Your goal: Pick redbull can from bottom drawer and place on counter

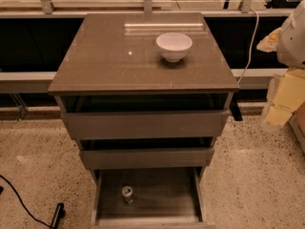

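Silvery-blue redbull can [127,193] stands upright on the floor of the bottom drawer [162,199], left of centre; the drawer is pulled open. Hand [281,104] hangs at the right edge of view, beside the desk [109,56] and well apart from the can; whether it is spread or pressed together cannot be told. Judgement: descend from above and in front, clear of the overhanging middle drawer [145,157], and pinch the can mid-body. White bowl [174,46] occupies the desk's rear right; the front left suits placement. No lettering is legible.
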You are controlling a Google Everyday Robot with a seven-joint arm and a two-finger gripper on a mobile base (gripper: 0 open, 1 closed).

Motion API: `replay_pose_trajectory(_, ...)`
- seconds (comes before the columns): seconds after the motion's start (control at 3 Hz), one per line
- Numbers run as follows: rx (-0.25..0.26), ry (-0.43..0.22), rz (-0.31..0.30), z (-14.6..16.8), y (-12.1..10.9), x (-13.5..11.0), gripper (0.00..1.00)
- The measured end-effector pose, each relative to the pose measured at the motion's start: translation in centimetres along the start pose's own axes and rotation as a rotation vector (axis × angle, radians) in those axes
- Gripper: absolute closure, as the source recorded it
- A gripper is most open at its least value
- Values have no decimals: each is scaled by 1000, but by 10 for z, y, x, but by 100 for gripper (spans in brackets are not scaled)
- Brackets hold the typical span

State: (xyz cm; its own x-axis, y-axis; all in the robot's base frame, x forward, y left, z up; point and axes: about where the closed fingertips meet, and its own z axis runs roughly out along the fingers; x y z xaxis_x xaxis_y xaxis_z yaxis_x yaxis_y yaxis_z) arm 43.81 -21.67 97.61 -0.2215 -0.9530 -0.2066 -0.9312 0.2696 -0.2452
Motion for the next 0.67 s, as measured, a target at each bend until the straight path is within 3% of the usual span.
replay_pose_trajectory(0.33, 7, -7, -1, -1, -1, -2, 0)
replay_pose_trajectory(0.67, 39, -125, -16, 16, -4, -18, 0)
